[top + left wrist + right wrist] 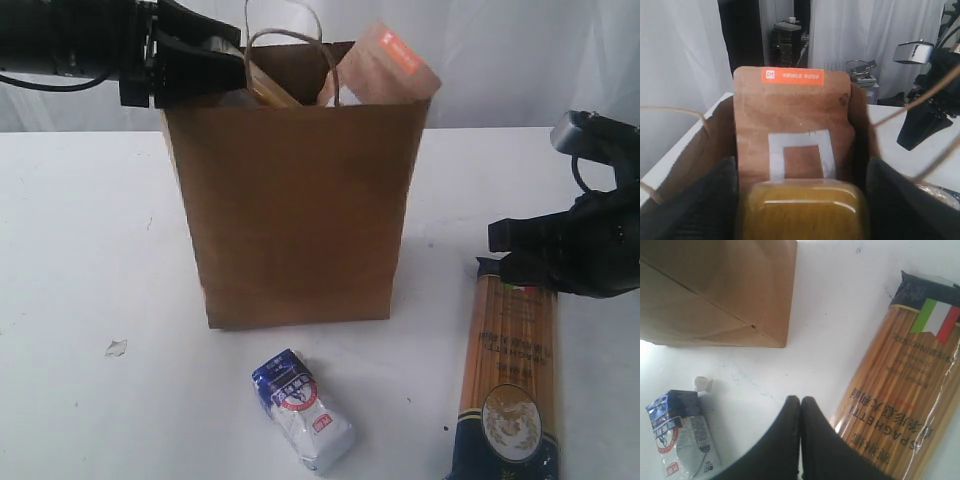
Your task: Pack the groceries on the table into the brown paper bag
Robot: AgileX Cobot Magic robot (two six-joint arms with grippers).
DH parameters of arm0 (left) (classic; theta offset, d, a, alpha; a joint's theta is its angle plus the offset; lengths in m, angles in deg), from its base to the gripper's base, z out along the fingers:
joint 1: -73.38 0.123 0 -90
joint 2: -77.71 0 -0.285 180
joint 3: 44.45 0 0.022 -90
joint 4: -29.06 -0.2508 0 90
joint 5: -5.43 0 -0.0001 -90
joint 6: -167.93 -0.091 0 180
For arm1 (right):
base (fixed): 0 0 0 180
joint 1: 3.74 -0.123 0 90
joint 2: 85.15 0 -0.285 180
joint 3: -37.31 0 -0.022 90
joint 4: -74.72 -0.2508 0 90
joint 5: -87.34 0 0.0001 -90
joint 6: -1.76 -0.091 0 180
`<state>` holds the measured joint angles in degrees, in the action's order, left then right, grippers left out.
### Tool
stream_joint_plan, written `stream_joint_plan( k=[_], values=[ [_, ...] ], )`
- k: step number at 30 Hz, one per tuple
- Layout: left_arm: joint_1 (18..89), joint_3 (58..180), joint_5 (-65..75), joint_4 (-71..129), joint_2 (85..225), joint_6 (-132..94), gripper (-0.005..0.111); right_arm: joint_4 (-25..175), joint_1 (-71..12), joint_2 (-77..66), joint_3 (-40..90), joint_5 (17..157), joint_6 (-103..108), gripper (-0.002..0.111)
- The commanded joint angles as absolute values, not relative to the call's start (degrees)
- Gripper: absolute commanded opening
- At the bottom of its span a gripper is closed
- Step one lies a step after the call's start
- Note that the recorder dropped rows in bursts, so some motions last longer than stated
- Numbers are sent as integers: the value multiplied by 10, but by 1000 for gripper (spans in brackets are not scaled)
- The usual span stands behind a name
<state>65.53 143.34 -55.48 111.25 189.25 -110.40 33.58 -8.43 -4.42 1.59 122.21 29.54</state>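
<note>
White worktop filled the scene, with pale curtains hanging behind it. At the mouth of the brown paper bag the left claw reached in from the bag's left side. Its two dark fingers were spread open on either side of the yellow-grain container, which sat at the opening, level with the rim. Just beyond the container, the brown pouch with orange label stood upright inside the bag, its top sticking out above the rim at the right. The bag itself stood upright near the middle of the worktop, its loop handles up.

The right claw had its fingers pressed together and held nothing. It hung low over the worktop, to the right of the bag and just beside the upper end of the long spaghetti pack; whether it touched the pack could not be told. The pack lay flat at the right. The blue-white pouch lay on the worktop in front of the bag, well apart from the pack.
</note>
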Motion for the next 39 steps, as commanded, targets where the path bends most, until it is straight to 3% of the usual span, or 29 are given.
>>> stream_joint_plan(
  k=[1,26,34,36,38,39],
  values=[
    [652,1437,-545,1120,1883,-1082,84,334,-81,-45,13,1223,295,0],
    [655,1437,-540,1168,1870,-1099,83,333,-81,-45,13,1242,295,0],
    [730,1437,-508,1186,1778,-1082,82,333,-81,-45,13,1247,295,0],
    [766,1437,-468,1186,1744,-992,67,333,-81,-45,13,1243,295,0],
    [796,1437,-386,1161,1715,-905,37,333,-81,-45,13,1240,295,0],
    [811,1437,-330,1127,1706,-846,15,334,-81,-45,13,1240,302,0]
  ],
)
